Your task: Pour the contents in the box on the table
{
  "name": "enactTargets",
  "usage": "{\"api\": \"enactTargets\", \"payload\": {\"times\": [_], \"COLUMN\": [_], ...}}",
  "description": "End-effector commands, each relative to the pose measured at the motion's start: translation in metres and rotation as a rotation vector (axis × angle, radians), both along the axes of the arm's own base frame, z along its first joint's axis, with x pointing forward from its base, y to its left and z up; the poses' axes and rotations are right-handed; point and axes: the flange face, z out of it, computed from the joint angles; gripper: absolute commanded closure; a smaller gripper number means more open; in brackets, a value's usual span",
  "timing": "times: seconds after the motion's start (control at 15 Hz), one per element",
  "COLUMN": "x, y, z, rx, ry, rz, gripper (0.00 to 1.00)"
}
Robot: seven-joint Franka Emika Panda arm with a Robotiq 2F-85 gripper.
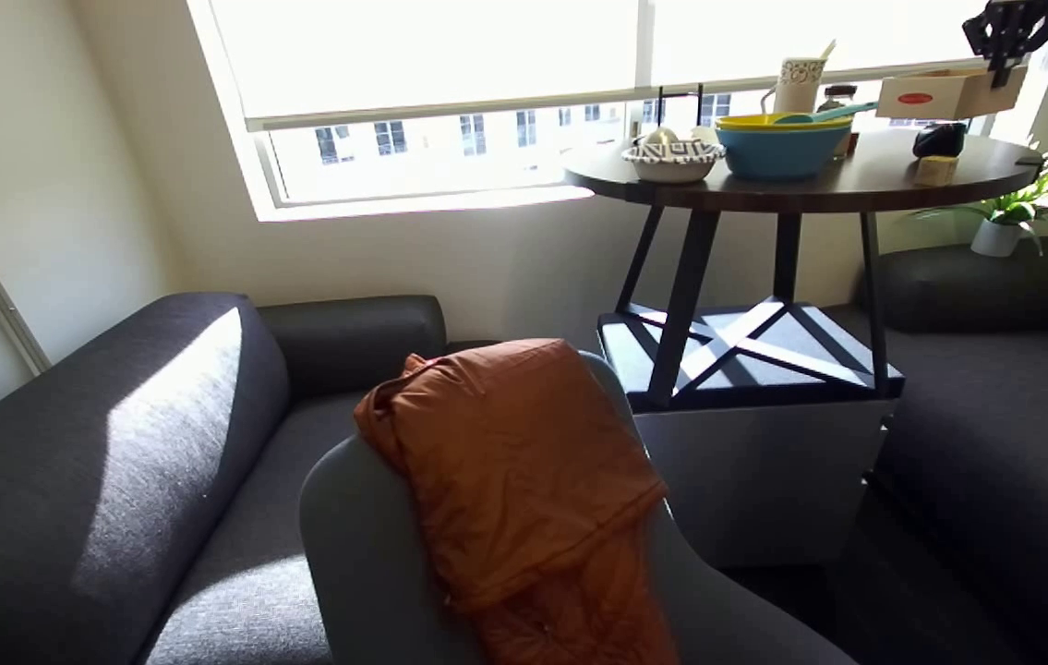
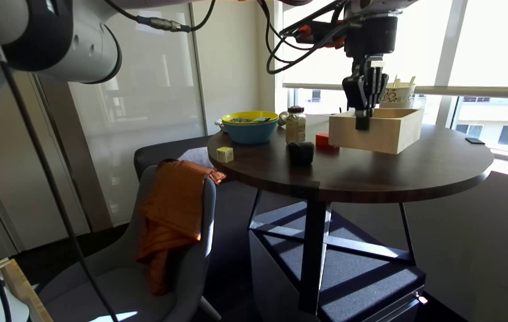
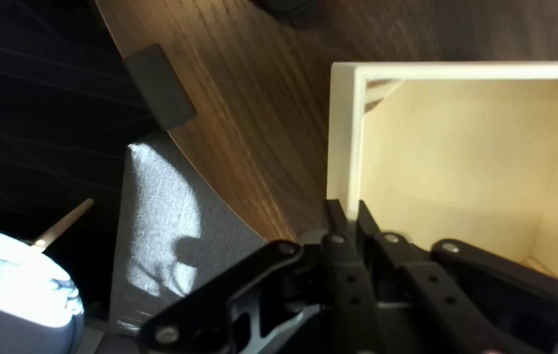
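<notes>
The box (image 1: 921, 97) is a low, pale wood-coloured open box with a red oval mark on one side. My gripper (image 1: 1001, 78) is shut on the box's side wall, and its fingertips (image 3: 351, 211) straddle the rim in the wrist view. The box (image 2: 361, 134) is held roughly level above the dark round table (image 2: 370, 179). In the wrist view the box (image 3: 460, 152) shows bare wood inside; part of its inside is out of view. The gripper (image 2: 362, 123) points down over the box's near wall.
On the table stand a blue bowl with a yellow rim (image 2: 251, 129), a jar (image 2: 296, 125), a black cup-like object (image 2: 300, 153), a red block (image 2: 325, 141), a small yellow box (image 2: 224, 154), a patterned bowl (image 1: 671, 164) and a white cup (image 1: 799, 88). A chair with an orange jacket (image 2: 175, 210) stands beside.
</notes>
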Motion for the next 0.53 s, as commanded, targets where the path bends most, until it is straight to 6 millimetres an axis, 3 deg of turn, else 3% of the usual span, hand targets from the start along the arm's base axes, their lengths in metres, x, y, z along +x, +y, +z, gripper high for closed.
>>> {"api": "enactTargets", "payload": {"times": [0.0,0.4,0.47], "x": [0.014,0.017,0.017], "y": [0.000,-0.002,-0.001], "z": [-0.008,-0.031,-0.033], "rx": [0.002,0.028,0.032], "ry": [-0.029,0.012,0.021], "rz": [0.005,-0.014,-0.011], "gripper": [0.98,0.98,0.85]}}
